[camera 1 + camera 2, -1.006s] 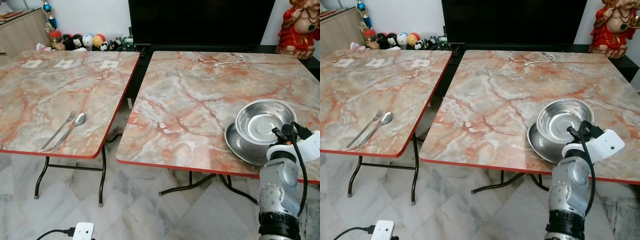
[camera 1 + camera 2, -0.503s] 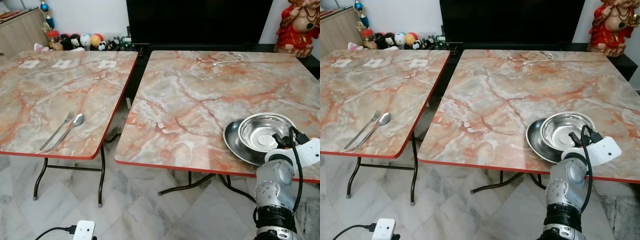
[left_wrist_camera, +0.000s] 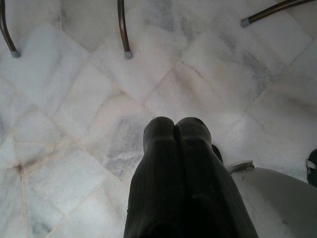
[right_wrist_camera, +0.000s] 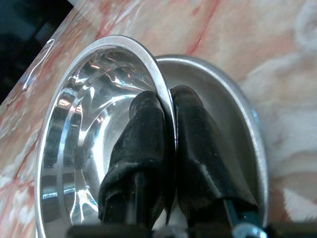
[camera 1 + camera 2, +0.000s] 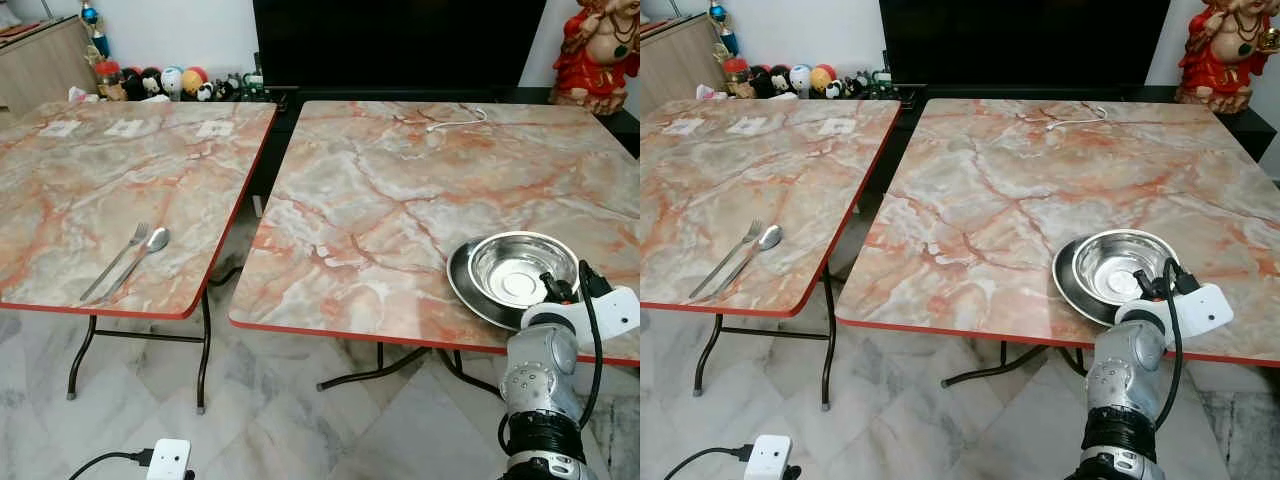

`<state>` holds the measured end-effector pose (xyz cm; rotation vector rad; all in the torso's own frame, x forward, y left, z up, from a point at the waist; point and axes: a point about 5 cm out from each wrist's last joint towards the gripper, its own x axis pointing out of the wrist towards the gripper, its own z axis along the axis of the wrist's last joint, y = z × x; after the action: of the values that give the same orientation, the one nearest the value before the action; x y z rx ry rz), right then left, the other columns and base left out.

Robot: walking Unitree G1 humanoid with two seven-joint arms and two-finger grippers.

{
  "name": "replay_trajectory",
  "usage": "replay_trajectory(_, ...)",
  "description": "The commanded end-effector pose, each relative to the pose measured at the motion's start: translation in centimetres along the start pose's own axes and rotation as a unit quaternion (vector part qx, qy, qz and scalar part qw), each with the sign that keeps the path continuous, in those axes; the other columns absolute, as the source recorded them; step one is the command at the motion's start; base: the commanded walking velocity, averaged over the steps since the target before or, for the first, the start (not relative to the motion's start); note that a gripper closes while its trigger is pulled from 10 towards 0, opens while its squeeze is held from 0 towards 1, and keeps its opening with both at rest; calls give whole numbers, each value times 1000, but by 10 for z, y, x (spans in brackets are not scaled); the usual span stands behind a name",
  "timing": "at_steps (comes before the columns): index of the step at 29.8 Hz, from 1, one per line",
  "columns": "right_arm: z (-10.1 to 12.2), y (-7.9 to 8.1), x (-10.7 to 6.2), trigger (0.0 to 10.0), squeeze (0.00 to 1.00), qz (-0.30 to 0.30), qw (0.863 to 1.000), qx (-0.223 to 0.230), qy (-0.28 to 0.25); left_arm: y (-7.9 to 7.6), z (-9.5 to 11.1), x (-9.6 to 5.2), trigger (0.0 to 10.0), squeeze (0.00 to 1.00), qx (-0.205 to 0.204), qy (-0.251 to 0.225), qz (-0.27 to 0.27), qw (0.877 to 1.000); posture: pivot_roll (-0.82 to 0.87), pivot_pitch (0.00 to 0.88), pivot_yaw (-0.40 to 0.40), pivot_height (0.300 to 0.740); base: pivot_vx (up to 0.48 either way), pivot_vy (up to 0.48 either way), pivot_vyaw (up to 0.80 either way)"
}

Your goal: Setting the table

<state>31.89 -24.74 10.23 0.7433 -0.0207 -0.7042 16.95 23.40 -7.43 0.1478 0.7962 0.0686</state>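
Right wrist view: right gripper (image 4: 166, 148) fingers clamped across the rim of the shiny steel bowl (image 4: 89, 134), which sits in the round steel plate (image 5: 470, 285) at lower right of the marble-patterned counter (image 5: 400, 200). Advice: seat bowl level, centred, then part fingers straight off. Left gripper (image 3: 176, 134) fingers together over floor.

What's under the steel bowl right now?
A steel plate lies under the steel bowl, on the right table. The right gripper pinches the bowl's rim. The plate's centre is covered.
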Motion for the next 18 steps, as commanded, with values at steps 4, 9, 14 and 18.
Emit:
replay_trajectory(4,-1,10,0,10000,0,15,1000,9,7,1,-3,-2,10000,0,12,3,-5,1000,-10,4,35,740,0,0,0)
replay_trajectory(9,-1,10,1,10000,35,18,1000,-1,5,1,-3,-2,10000,0,12,2,-6,1000,-10,6,34,740,0,0,0)
replay_trajectory(14,-2,8,1,10000,1000,13,1000,-9,7,0,-3,-2,10000,0,12,2,-8,1000,-10,6,34,740,0,0,0)
replay_trajectory(18,-3,7,1,10000,0,11,1000,-12,9,0,-3,-2,10000,0,11,1,-8,1000,-10,6,33,740,0,0,0)
